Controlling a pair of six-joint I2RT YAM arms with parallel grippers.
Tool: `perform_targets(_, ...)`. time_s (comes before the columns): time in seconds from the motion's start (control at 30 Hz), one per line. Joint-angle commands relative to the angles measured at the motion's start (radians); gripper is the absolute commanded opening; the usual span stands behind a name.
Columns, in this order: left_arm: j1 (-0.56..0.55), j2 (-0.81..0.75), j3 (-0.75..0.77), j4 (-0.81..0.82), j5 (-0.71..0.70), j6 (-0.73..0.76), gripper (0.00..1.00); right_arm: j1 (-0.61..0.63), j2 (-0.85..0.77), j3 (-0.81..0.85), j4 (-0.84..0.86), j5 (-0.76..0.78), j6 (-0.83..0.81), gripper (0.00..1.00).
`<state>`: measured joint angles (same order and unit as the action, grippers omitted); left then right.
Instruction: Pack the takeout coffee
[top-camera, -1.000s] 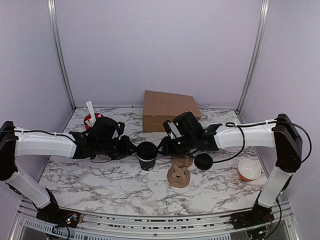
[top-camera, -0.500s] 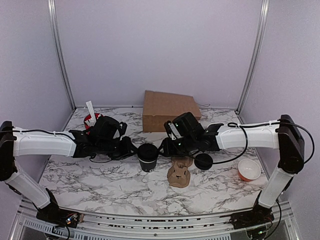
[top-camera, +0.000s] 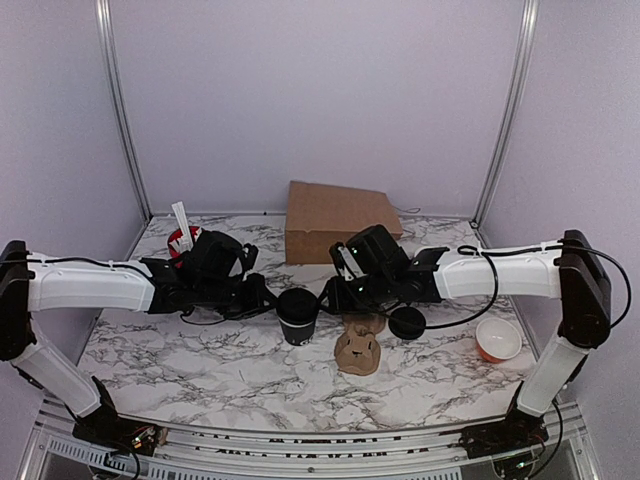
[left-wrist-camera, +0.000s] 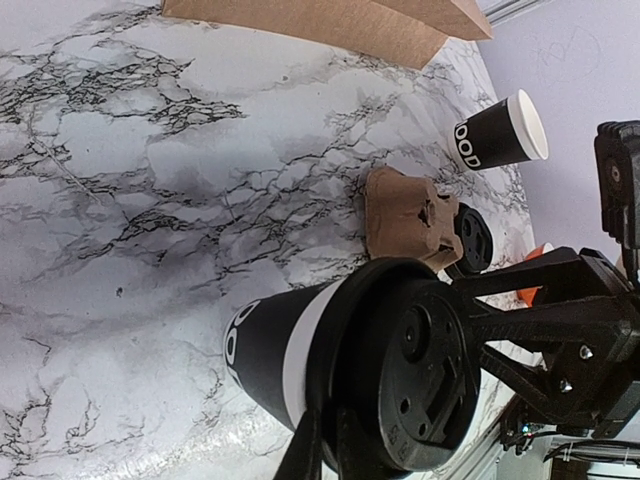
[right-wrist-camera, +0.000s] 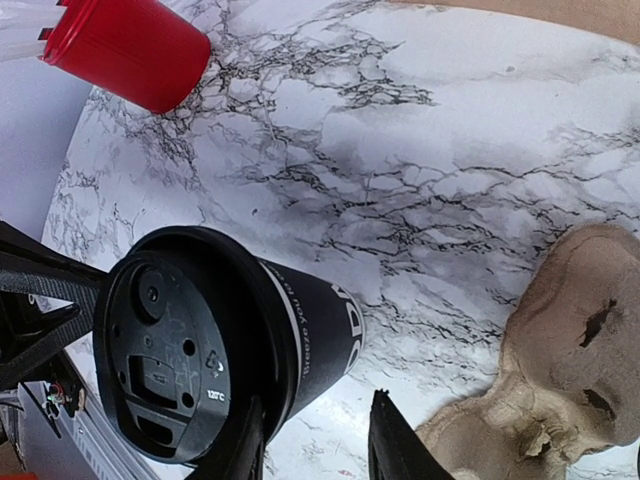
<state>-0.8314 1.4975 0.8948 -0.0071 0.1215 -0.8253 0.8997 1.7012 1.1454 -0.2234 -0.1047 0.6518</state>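
The takeout coffee (top-camera: 297, 314), a black paper cup with a black lid, stands on the marble table between both grippers. In the left wrist view the cup (left-wrist-camera: 275, 350) and its lid (left-wrist-camera: 420, 385) fill the lower frame. My left gripper (left-wrist-camera: 322, 450) is shut, its fingertips close together against the lid's rim; I cannot tell whether they pinch it. My right gripper (right-wrist-camera: 318, 445) is open. One of its fingers (right-wrist-camera: 250, 445) is at the lid's edge and the other stands apart from the cup (right-wrist-camera: 310, 325). In the top view the left gripper (top-camera: 268, 298) and right gripper (top-camera: 325, 293) flank the cup.
A brown pulp cup carrier (top-camera: 358, 345) lies right of the cup, with a loose black lid (top-camera: 406, 322) beyond it. A cardboard box (top-camera: 335, 220) stands behind. There is a red cup (top-camera: 183, 240) at back left, an orange bowl (top-camera: 497, 340) at right, and an open black cup (left-wrist-camera: 497, 135).
Both arms and the cup have shifted very slightly to the right. The left fingers have drawn a little closer together.
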Motion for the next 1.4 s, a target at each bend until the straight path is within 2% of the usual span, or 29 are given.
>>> perform_targets(0.0,-0.009,0.036,-0.004,-0.063,-0.019,0.022,0.04,0.013,0.020,-0.008,-0.003,-0.012,-0.023,0.35)
perform_targets(0.53,-0.011,0.002,0.058,-0.134,-0.065,0.073,0.16,0.013,0.033,-0.003,-0.017,-0.004,-0.026,0.35)
perform_targets(0.7,-0.011,0.020,0.042,-0.134,-0.079,0.066,0.16,0.013,0.035,-0.008,-0.019,-0.002,-0.026,0.35)
perform_targets(0.93,-0.011,0.001,0.048,-0.120,-0.073,0.073,0.24,0.013,0.032,-0.005,-0.019,-0.002,-0.026,0.35)
perform_targets(1.37,-0.011,-0.029,0.058,-0.122,-0.065,0.077,0.24,0.013,0.035,0.010,-0.013,-0.006,-0.032,0.35)
